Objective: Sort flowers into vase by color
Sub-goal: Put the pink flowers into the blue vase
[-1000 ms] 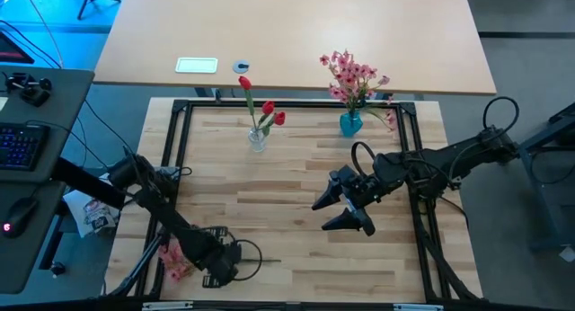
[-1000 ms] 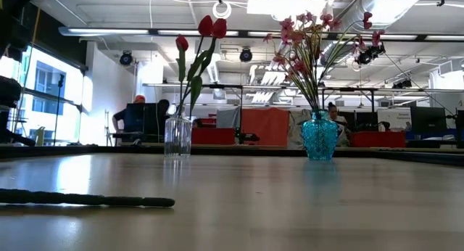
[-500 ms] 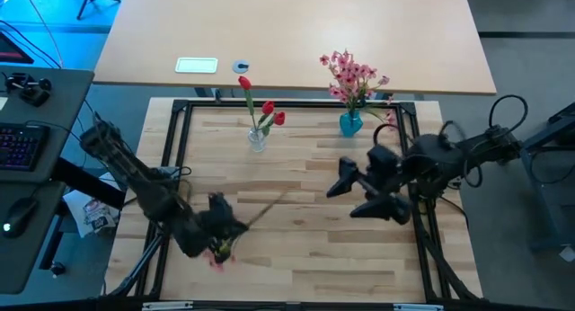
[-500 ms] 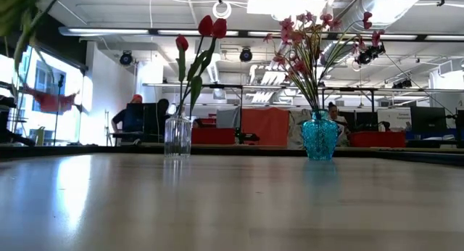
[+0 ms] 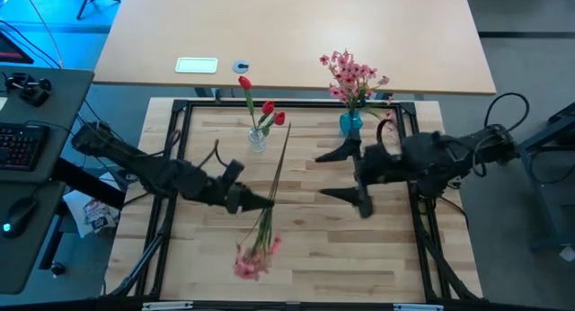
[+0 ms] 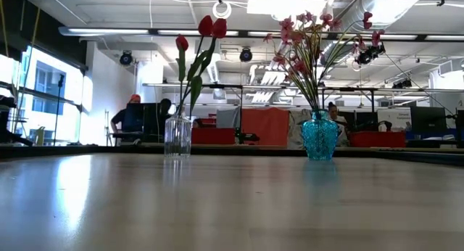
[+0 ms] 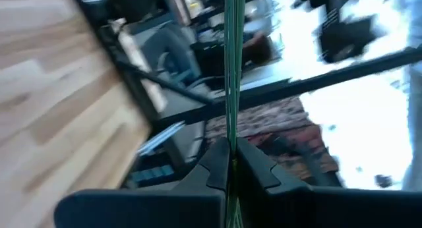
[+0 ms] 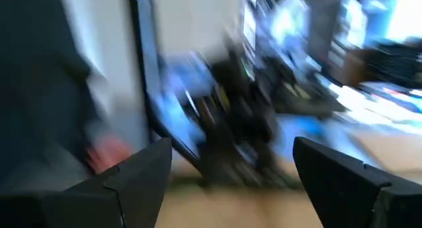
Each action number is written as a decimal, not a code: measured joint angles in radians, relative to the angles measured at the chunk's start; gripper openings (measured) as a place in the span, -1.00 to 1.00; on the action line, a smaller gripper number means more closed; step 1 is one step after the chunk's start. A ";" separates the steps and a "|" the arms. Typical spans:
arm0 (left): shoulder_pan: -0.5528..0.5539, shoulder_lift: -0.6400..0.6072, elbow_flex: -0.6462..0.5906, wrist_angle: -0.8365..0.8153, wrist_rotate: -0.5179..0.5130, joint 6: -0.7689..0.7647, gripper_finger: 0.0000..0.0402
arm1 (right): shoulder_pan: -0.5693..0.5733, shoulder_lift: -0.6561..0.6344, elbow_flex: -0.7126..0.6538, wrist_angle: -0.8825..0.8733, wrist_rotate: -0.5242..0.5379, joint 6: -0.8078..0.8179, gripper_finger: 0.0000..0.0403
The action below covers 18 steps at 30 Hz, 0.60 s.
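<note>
Left claw clamped on the stem of a pink spray, blossoms hanging toward the table's near edge. Right claw spread wide, empty, near the blue vase.

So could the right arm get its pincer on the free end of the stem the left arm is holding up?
Probably yes. The right pincer is open beside the pink spray's stem, with bare table between them. The left pincer grips lower down the stem.

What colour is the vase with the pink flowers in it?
The vase is bright turquoise blue, clearest in the low view.
</note>
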 joint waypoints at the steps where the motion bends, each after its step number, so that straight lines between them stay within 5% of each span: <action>1: 0.017 0.000 0.000 0.018 0.013 -0.018 -1.00 | 0.009 0.029 0.058 -0.110 0.061 -0.044 0.55; 10: 0.120 -0.001 0.000 0.026 0.109 -0.100 -1.00 | 0.066 0.319 0.478 -0.685 0.462 -0.455 0.55; 18: 0.160 -0.001 0.000 0.028 0.126 -0.098 -1.00 | 0.050 0.486 0.594 -0.750 0.640 -0.775 0.55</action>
